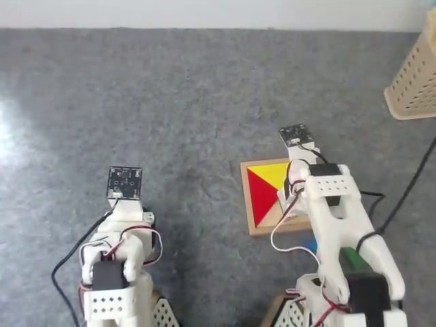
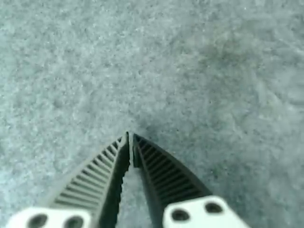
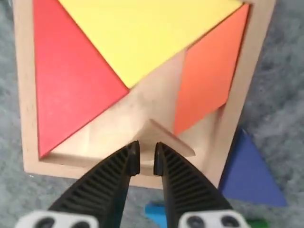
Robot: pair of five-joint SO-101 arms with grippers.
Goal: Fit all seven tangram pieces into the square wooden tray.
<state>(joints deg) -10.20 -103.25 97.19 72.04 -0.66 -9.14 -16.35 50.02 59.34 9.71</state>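
The square wooden tray (image 3: pixel 26 142) holds a red triangle (image 3: pixel 66 80), a yellow triangle (image 3: pixel 142 33) and an orange piece (image 3: pixel 206 76). A small plain wooden triangle (image 3: pixel 166 137) rests on the tray's bare floor. My right gripper (image 3: pixel 146 157) is over the tray's near edge, and its fingers are close together with that triangle's corner between them. A dark blue triangle (image 3: pixel 249 175), a light blue piece (image 3: pixel 154 211) and a green piece (image 1: pixel 353 257) lie on the table outside the tray. My left gripper (image 2: pixel 130 138) is shut and empty above bare grey felt.
In the high view the tray (image 1: pixel 246 204) sits right of centre under the right arm (image 1: pixel 327 197). The left arm (image 1: pixel 122 225) is far to its left. A perforated beige basket (image 1: pixel 415 75) stands at the back right. Black cables trail near both arm bases.
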